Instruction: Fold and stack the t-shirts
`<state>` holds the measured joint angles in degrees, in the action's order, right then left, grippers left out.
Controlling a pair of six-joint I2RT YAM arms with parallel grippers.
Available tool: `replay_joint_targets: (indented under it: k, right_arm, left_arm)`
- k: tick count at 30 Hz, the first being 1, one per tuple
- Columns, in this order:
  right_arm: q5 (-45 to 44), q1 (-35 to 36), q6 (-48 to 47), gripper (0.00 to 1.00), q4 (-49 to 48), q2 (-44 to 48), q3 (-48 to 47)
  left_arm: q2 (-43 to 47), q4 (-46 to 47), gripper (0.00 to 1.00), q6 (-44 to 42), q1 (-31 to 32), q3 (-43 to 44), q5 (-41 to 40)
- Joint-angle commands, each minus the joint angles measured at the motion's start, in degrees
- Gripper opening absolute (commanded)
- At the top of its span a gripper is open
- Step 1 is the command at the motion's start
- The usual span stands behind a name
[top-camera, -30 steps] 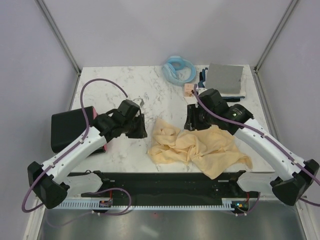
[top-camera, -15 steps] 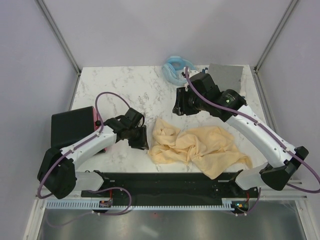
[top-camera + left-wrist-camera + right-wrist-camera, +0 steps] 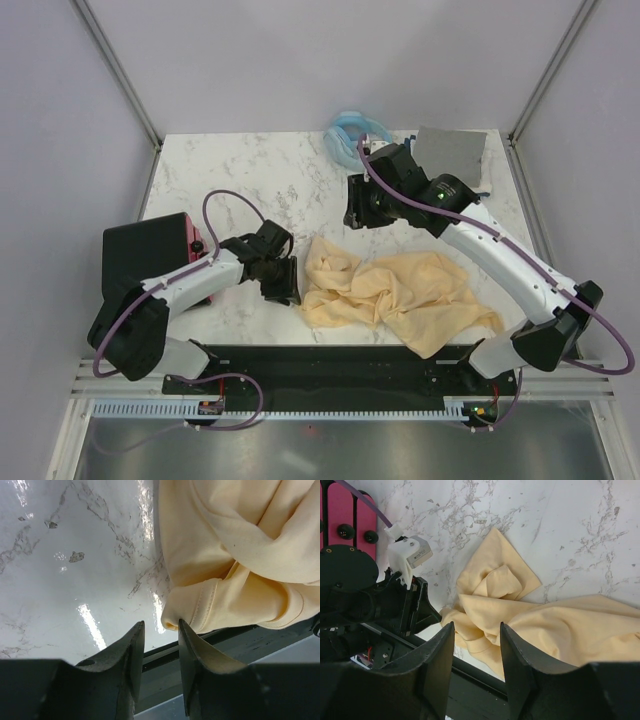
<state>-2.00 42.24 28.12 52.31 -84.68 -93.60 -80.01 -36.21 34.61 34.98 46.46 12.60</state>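
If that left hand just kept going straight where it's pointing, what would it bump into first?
Probably the crumpled yellow t-shirt: its hem lies right in front of the left hand, though depth is unclear.

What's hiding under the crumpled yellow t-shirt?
Only the white marble table shows around the yellow t-shirt, and its front corner lies over the black rail. The bunched folds cover everything beneath, so anything hidden there can't be seen.
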Motion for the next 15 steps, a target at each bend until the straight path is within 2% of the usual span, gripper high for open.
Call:
replay_joint_targets:
  k: [1,15]
  right_arm:
    - [-2.66,0.12,1.15,0.49,-0.46,3.03,-0.44]
    - [-3.62,0.12,4.66,0.48,-0.37,6.02,2.02]
  left_arm:
    - [-0.76,3.68,0.40,-2.62,-0.62,0.04,2.16]
    - [1.68,6.85,0.40,-1.83,-0.70,-4.97,5.94]
